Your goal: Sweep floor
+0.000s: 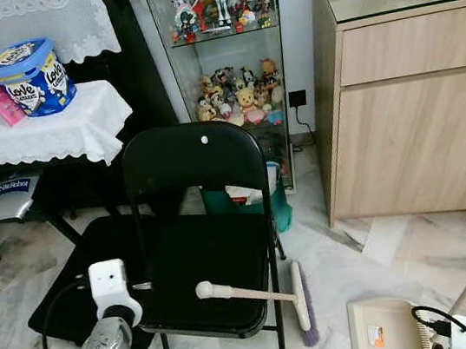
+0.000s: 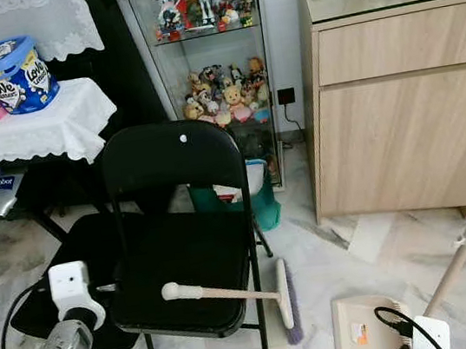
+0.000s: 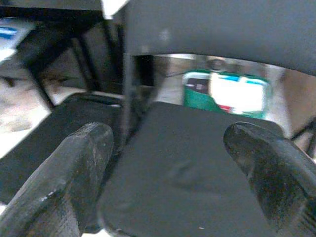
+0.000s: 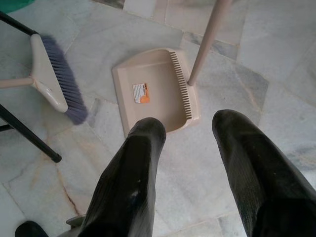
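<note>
Nearest, right tool (image 4: 185, 163) hangs over the marble floor (image 4: 276, 74), fingers apart, holding nothing. Just beyond it lies the dustpan (image 4: 155, 89), its long handle (image 4: 207, 42) rising toward the right. Left tool (image 3: 168, 173), fingers wide and empty, faces the seat of the black folding chair (image 1: 206, 257).

Brush (image 1: 301, 303): head on the floor right of the chair, cream handle (image 1: 242, 292) resting across the seat's front edge. Likely light, stiff, smooth; grip mid-handle, since the rounded end may slip.

Farther off: green bin (image 1: 273, 208), glass cabinet (image 1: 228, 52), wooden sideboard (image 1: 417, 112).
</note>
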Robot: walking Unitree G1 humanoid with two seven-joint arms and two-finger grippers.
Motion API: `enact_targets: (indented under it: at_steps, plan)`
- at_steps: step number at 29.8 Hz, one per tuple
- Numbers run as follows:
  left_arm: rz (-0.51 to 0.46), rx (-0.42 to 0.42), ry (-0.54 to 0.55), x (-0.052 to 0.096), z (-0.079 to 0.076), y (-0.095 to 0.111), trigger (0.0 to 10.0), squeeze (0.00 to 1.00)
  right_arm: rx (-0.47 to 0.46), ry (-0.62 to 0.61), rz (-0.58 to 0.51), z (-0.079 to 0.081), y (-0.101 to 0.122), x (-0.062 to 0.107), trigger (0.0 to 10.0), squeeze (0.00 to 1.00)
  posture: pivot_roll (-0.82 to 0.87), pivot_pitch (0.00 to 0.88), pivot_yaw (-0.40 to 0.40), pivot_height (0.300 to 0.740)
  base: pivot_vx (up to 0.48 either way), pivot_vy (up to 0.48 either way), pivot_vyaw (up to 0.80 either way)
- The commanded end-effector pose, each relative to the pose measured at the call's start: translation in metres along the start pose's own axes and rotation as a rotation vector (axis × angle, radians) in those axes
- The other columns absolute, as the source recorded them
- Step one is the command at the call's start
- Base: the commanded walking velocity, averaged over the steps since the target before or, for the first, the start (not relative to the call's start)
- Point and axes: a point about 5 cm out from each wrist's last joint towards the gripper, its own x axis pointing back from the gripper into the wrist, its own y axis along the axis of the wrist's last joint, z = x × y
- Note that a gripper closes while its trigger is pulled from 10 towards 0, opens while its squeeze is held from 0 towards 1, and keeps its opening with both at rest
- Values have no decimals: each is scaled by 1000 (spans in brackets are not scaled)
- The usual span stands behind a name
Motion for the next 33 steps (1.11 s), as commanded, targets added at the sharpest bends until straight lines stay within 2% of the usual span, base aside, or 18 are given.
enact_targets:
  at_steps: [1, 5, 7, 9, 11, 12, 16, 22, 24, 25, 26, 27, 29, 31, 33]
  plan:
    - [10, -34, 53, 3, 12, -2, 10000, 0, -9, 3, 3, 3, -1, 0, 10000, 0, -227, 0, 112, 740, 0, 0, 0]
    - [67, -53, 95, 8, 16, -12, 10000, 0, -9, 3, 4, 3, -1, 0, 10000, 0, -230, 0, 113, 740, 0, 0, 0]
    - [164, -111, 59, 11, 14, -25, 10000, 0, -9, 1, 5, 3, -2, 1, 10000, 0, -229, 0, 113, 740, 0, 0, 0]
    - [206, -134, 31, 13, 12, -31, 10000, 0, -9, 1, 5, 3, -3, 1, 10000, 0, -227, 0, 113, 740, 0, 0, 0]
    - [278, -217, -45, 18, 9, -40, 10000, 0, -8, 1, 6, 3, -3, 1, 10000, 0, -229, 0, 114, 740, 0, 0, 0]
    - [323, -310, -82, 22, 11, -47, 10000, 0, -8, 1, 6, 3, -3, 1, 10000, 0, -229, 0, 114, 740, 0, 0, 0]
    - [398, -379, -141, 29, 14, -56, 10000, 0, -8, 2, 6, 3, -3, 1, 10000, 0, -226, 0, 115, 740, 0, 0, 0]
    - [329, -270, -370, 27, -3, -47, 10000, 0, -6, 7, 5, 4, -2, 1, 10000, 0, -221, 0, 110, 740, 0, 0, 0]
    - [301, -218, -423, 24, -8, -42, 10000, 0, -5, 7, 5, 4, -2, 1, 10000, 0, -221, 0, 110, 740, 0, 0, 0]
    - [301, -218, -423, 24, -8, -42, 10000, 0, -5, 7, 5, 4, -2, 1, 10000, 0, -221, 0, 110, 740, 0, 0, 0]
    - [260, -145, -468, 20, -14, -34, 10000, 0, -6, 8, 3, 4, -1, 0, 10000, 0, -224, 0, 112, 740, 0, 0, 0]
    - [260, -145, -468, 20, -14, -34, 10000, 0, -6, 8, 3, 4, -1, 0, 10000, 0, -224, 0, 112, 740, 0, 0, 0]
    - [231, -83, -510, 16, -19, -26, 10000, 0, -7, 8, 2, 4, -1, 0, 10000, 0, -225, 0, 112, 740, 0, 0, 0]
    - [220, -69, -574, 14, -25, -22, 10000, 0, -8, 8, 1, 4, -1, 0, 10000, 0, -224, 0, 111, 740, 0, 0, 0]
    - [218, -76, -583, 14, -27, -21, 10000, 0, -9, 8, 1, 4, -1, 0, 10000, 0, -224, 0, 111, 740, 0, 0, 0]
